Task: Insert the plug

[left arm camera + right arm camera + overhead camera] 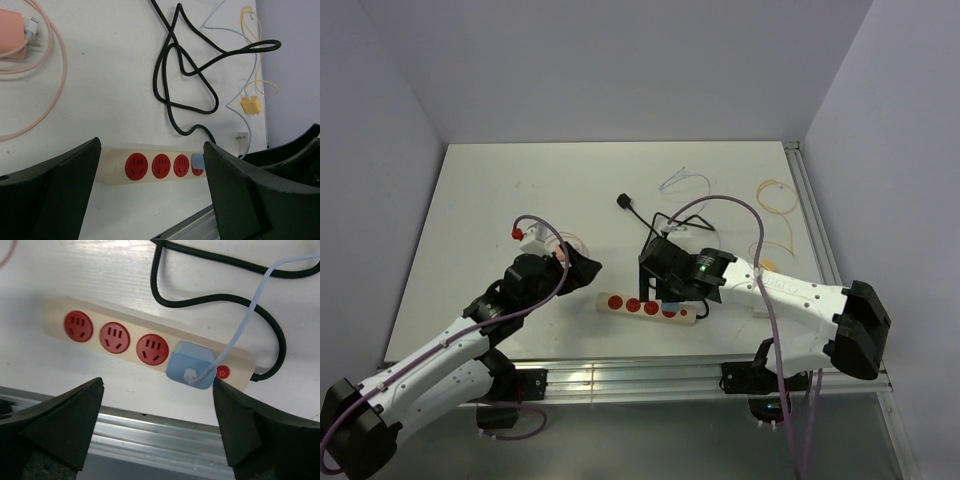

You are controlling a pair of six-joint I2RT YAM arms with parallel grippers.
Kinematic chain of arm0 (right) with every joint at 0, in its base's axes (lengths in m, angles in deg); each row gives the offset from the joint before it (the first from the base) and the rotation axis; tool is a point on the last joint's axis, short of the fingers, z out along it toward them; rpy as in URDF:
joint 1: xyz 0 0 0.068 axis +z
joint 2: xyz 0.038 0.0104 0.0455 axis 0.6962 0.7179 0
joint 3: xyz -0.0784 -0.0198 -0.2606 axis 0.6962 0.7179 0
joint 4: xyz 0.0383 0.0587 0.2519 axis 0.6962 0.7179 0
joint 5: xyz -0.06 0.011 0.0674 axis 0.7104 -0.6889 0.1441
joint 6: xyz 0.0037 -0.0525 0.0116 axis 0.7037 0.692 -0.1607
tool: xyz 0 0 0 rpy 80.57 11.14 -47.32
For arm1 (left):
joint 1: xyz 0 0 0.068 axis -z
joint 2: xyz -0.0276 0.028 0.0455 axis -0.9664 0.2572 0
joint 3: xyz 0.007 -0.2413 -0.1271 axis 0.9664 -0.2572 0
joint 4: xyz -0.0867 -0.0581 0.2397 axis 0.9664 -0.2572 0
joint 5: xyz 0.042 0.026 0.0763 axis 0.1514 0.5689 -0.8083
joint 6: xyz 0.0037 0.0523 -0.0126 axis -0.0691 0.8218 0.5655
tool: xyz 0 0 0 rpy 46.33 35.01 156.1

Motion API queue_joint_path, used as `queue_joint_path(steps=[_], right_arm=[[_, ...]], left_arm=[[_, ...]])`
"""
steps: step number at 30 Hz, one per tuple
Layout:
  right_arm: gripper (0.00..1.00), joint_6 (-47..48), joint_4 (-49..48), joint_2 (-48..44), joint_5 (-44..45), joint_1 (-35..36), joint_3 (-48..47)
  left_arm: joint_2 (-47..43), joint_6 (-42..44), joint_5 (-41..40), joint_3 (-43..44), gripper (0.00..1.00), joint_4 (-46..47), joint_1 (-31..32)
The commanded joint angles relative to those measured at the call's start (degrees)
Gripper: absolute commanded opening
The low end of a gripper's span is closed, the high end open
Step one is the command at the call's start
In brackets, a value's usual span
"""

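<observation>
While right tool [157, 385] gapes, blue plug [192, 365] sits on strip [55, 320], underside hidden.

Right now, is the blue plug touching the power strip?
Touching. The right wrist view shows the blue plug seated flush on the power strip, covering the socket next to the red switch.
</observation>
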Motion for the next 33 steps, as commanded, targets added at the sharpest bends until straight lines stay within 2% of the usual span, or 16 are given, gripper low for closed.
queue_joint_path(steps=[1,7,10,13,14,17,20,21,24,28,33], right_arm=[[0.99,-0.39,3.82,-3.47,1.47,0.45,-2.82],[1.0,-2.67,11.91,-14.62,5.08,-0.69,-0.79],[1.0,-1.37,14.55,-20.95,5.26,-4.63,-1.76],[0.99,2.33,15.69,-24.04,4.56,-13.32,-5.18],[0.98,4.16,16.04,-23.52,5.51,-18.4,-6.49],[0.94,6.28,17.19,-20.02,9.38,-26.49,-12.21],[0.83,10.31,13.51,-15.45,5.98,-34.59,-14.77],[0.81,11.03,12.45,-14.12,2.22,-40.62,-15.03],[0.78,15.51,9.81,-6.49,-0.98,-50.31,-17.13],[0.73,18.68,12.61,3.63,4.01,-54.38,-20.57],[0.73,20.52,10.08,8.83,6.05,-55.71,-14.01]], left_arm=[[-1.33,0.1,0.76,2.03,0.9,1.02,-0.24],[-3.0,1.16,-0.64,2.21,0.97,0.05,-0.24],[-3.18,2.04,-0.73,2.21,0.97,0.23,-0.24],[-3.18,2.82,-0.73,2.3,0.96,0.58,-0.24],[-3.18,3.18,-0.64,2.3,0.95,0.58,-0.24],[-3.44,3.62,-0.64,2.39,0.94,0.06,-0.24],[-4.76,4.06,-0.21,2.04,0.94,-0.12,-0.24],[-5.55,4.32,0.14,2.04,0.94,-0.3,-0.15],[-6.69,4.76,0.5,2.3,0.93,-1.09,-0.24],[-7.49,5.64,1.46,3.0,0.93,-1.88,-0.24],[-8.1,5.9,3.75,2.65,0.93,-0.92,-0.15]])
